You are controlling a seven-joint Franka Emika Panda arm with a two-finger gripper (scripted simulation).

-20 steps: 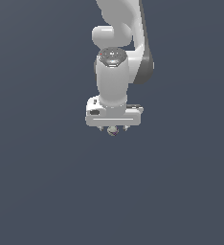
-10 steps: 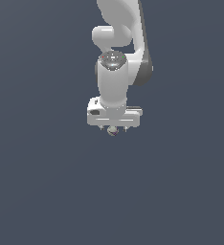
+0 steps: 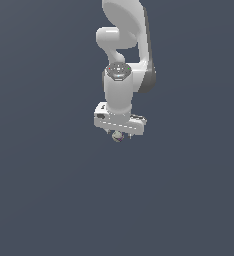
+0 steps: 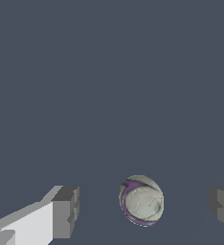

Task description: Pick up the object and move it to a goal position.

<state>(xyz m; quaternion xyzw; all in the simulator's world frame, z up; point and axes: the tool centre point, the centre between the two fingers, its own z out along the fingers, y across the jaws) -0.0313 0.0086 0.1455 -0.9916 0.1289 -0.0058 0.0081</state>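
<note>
Exterior view: distant, facing the arm (image 3: 125, 60) head-on, slightly from above. Wrist view: close, looking along the fingers (image 4: 65, 211). Shared: the object (image 3: 118, 136) (image 4: 141, 200) between gripper (image 3: 120, 135) fingertips.

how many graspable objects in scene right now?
1. A small grey-white ball with a purple patch sits between the open gripper fingers, touching neither. In the exterior view it shows just under the gripper. Nothing else is visible; the arm could hide something.

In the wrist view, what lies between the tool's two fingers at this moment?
Only the object, a small grey-white ball with purple markings. It sits in the gap, touching neither of the fingers; the tool stands open around it.
</note>
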